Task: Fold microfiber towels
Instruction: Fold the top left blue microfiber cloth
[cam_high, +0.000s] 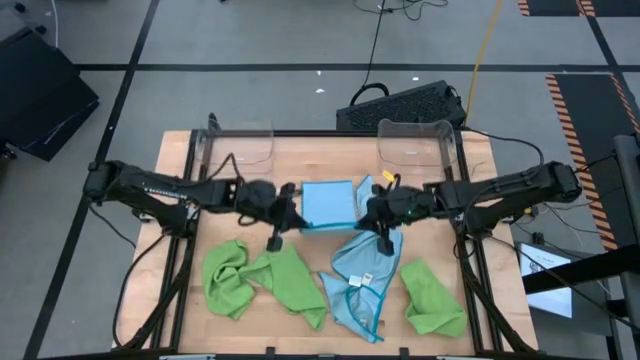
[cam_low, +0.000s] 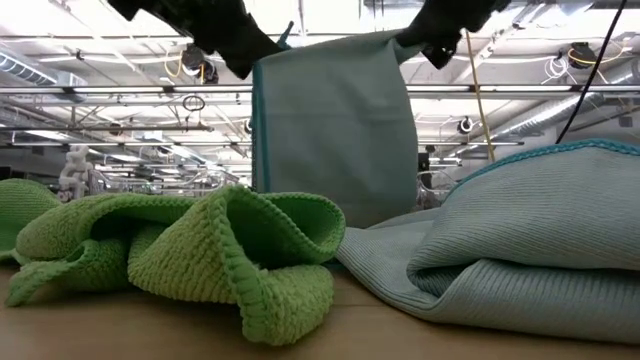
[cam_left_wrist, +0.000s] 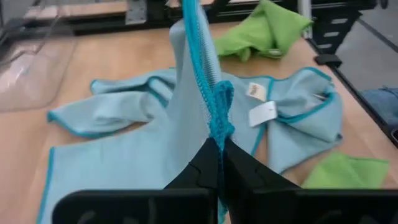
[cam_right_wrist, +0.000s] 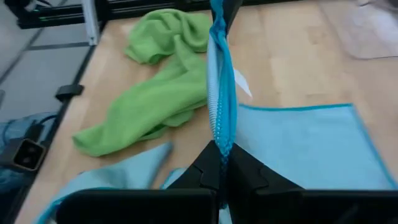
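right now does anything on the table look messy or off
Nothing damaged. The green towels and a blue towel lie crumpled, unfolded. The left gripper and right gripper hold another blue towel up by its top edge, hanging straight.

Readable text: none.
Care tags (cam_left_wrist: 262, 113): white, on the crumpled blue towel (cam_left_wrist: 298, 118); print too small to read.

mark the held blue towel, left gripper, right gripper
held blue towel (cam_high: 327, 204), high view, middle of stretched panel
left gripper (cam_high: 290, 207), high view, fingertips at towel edge
right gripper (cam_high: 364, 211), high view, fingertips at towel edge
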